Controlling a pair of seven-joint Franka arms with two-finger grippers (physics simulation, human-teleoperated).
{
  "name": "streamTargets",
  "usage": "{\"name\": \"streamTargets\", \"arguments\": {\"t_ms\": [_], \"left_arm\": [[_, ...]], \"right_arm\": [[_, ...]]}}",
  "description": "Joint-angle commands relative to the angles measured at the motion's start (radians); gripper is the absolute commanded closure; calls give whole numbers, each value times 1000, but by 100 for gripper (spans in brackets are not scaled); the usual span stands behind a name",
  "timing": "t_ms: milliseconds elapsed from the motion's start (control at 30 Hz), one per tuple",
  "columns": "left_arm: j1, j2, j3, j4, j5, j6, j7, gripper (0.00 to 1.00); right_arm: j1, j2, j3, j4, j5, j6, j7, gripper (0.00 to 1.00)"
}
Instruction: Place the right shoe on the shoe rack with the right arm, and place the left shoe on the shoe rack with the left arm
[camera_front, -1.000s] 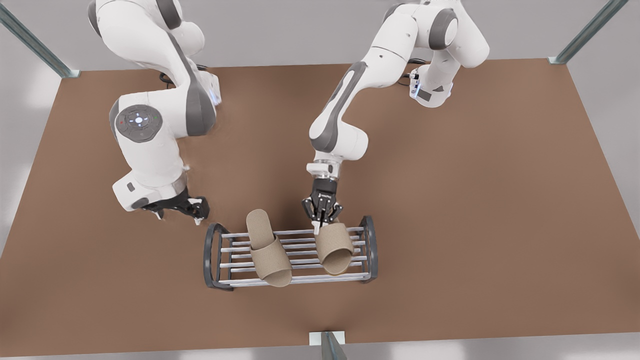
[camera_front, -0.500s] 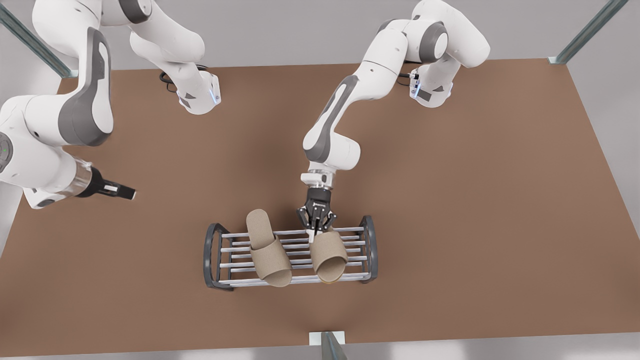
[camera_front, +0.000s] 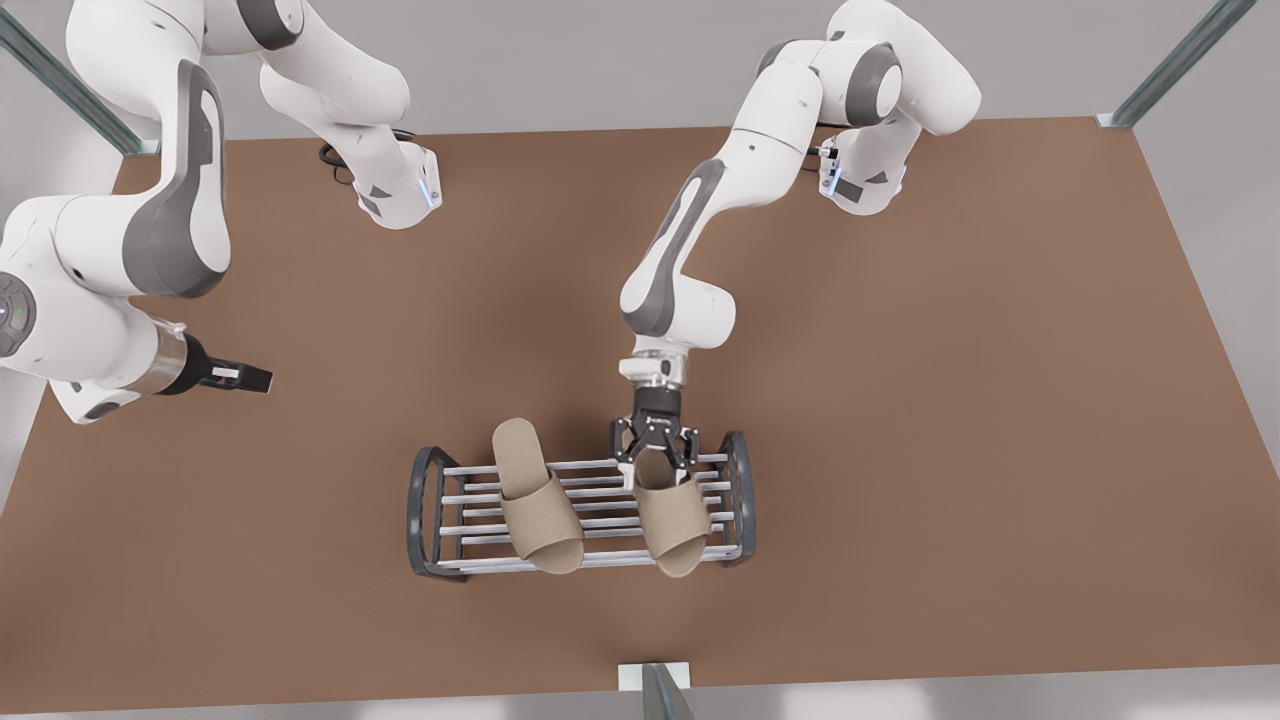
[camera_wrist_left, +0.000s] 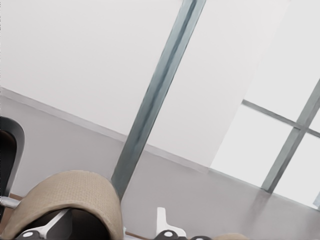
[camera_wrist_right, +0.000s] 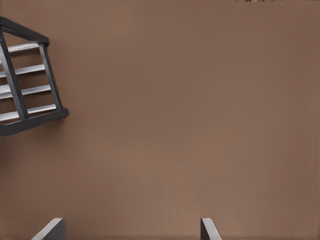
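My left pincer (camera_front: 655, 462) is tilted well forward over the back edge of the shoe rack (camera_front: 425, 500). Its fingers (camera_wrist_left: 162, 222) are standing parted, one on each side of the heel of the left shoe (camera_front: 672, 520), a tan open-toed slipper. I cannot tell whether the pads are touching the heel. In the left wrist view the slipper's woven upper (camera_wrist_left: 75, 192) is arching up right in front of that pincer. The shoe is lying across the pale silver bars with its heel under the pincer and its toe pointing away from it, reaching the rack's front bar. It is angled slightly toward the nearer dark grey end frame.

Just beside it, on the side of my left pincer toward my other arm, the right shoe (camera_front: 535, 505) is lying across the same bars. Its heel is sticking out past the back bar and its toe is at the front one. The two shoes are apart.

Farther that way, well clear of the rack's other end frame, my right pincer (camera_front: 250, 378) is waiting above the brown table (camera_front: 950, 400). Its fingers (camera_wrist_right: 54, 229) are spread wide and holding nothing. In the right wrist view a corner of the rack (camera_wrist_right: 25, 122) is lying beyond them.
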Motion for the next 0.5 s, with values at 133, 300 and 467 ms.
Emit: {"name": "streamTargets", "arguments": {"t_ms": [133, 300, 467], "left_arm": [[-16, -4, -1, -15, -33, -52, -326, 0], [-27, -3, -4, -23, -35, -75, -326, 0], [-79, -17, -7, -60, -73, -103, -326, 0]], "right_arm": [[-1, -1, 1, 3, -6, -2, -69, 0], [-1, -1, 1, 3, -4, -2, -67, 0], [-6, -2, -1, 4, -15, -2, -67, 0]]}}
